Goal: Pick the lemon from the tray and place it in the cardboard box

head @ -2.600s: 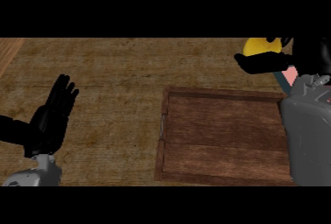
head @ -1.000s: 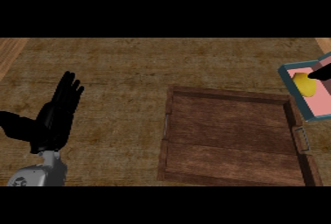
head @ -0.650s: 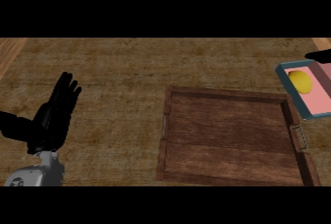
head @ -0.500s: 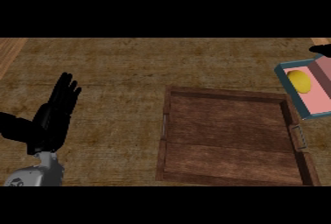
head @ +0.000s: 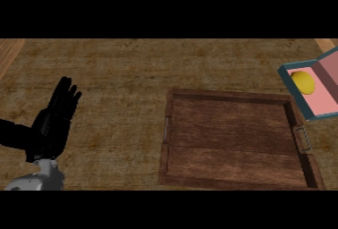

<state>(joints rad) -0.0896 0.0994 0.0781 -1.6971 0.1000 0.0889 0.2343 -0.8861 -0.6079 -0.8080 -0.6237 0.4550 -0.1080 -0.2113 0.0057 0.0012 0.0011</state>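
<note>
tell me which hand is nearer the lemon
Left, as far as shows: the left hand rests open at the counter's left, across the tray from the lemon in the box at right. The right hand is out of view.

Tray (head: pixel 231 134) sat on counter (head: pixel 119 67), right of centre, toward the near edge. Cardboard box (head: pixel 322 91) stood at the counter's right edge, beside the tray's far right corner; contact between them unclear, and the box was partly cut off by the view's right side. Lemon (head: pixel 303 82) lay inside the box, against its left wall. Left hand (head: pixel 52 120) rested over the counter's near left part, well apart from the tray.
</note>
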